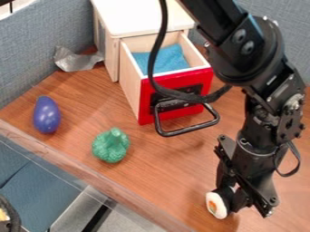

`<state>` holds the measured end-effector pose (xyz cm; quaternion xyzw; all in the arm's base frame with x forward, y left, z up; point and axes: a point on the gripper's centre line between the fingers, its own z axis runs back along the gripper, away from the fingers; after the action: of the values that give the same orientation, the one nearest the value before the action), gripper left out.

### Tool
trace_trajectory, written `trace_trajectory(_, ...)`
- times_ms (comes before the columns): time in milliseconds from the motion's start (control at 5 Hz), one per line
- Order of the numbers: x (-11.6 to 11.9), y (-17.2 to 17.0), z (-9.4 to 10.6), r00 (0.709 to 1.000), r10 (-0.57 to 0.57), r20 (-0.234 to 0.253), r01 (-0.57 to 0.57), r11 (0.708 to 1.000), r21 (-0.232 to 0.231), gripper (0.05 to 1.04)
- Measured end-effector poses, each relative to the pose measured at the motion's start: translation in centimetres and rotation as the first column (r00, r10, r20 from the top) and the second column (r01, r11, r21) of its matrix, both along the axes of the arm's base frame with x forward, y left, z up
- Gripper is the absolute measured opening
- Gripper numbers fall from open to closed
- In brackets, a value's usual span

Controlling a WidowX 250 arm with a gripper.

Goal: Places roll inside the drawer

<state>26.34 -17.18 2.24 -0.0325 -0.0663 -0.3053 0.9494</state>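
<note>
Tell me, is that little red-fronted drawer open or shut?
Open: the drawer juts out from its white-topped cabinet, and the blue material inside it shows from above.

One roll [216, 205], one purple eggplant-shaped toy [47, 114] and one green, bumpy toy [111, 146] can be counted. One cabinet [136, 17], one drawer [146, 106], one black handle [187, 129], one blue cloth [172, 61], one crumpled silvery sheet [75, 62] and one bench [75, 93] are also seen.
</note>
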Motion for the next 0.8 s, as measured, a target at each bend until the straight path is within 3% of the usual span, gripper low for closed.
trace_trajectory(200,-0.3,-0.3,0.2,1.000,0.007,-0.007,-0.007,1.000,-0.001,0.336)
trace_trajectory(400,-0.2,-0.7,2.2,1.000,0.016,0.010,-0.016,0.999,-0.050,0.324)
trace_trajectory(600,1.1,-1.2,6.8,0.996,0.051,0.074,-0.043,0.993,-0.112,0.324)
trace_trajectory(800,1.8,-1.3,10.8,0.988,0.075,0.133,-0.057,0.990,-0.131,0.324)
